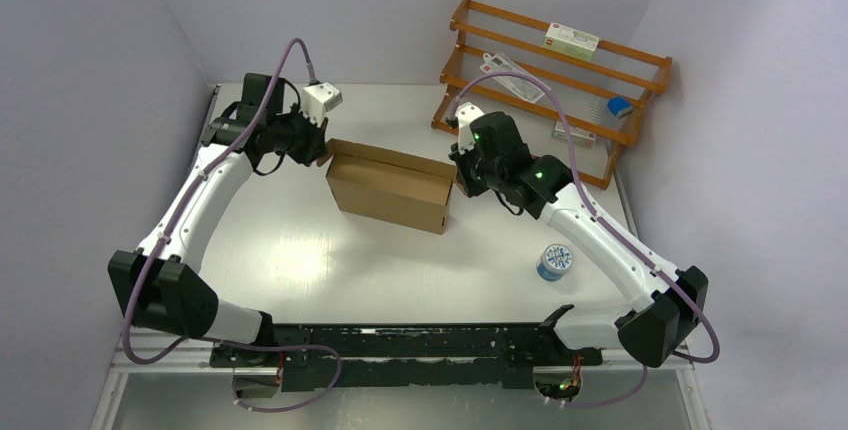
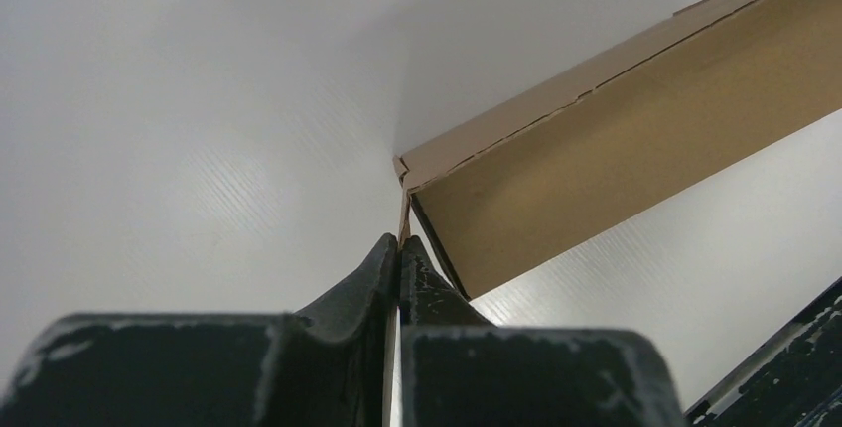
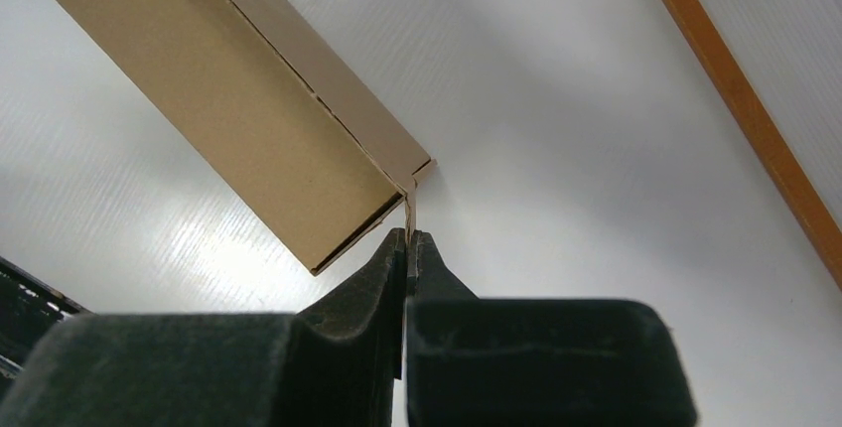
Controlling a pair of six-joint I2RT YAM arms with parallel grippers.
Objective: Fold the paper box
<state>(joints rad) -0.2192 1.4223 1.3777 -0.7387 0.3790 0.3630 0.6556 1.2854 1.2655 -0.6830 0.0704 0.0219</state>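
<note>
Between left tool (image 2: 399, 244) and right tool (image 3: 408, 236) sits rectangular brown paper box (image 1: 388, 190).

You have one paper box (image 1: 388, 188) on one table (image 1: 300, 260). You are working two arms, so count two grippers: one left gripper (image 2: 399, 240) and one right gripper (image 3: 408, 233), with two fingers on each, four in all. You have one wooden rack (image 1: 505, 14). On it you can count two white cartons, a first carton and a second carton, and one flat plastic package. Add one small blue object (image 1: 620, 106) and one round blue-and-white tin (image 1: 553, 262).
</note>
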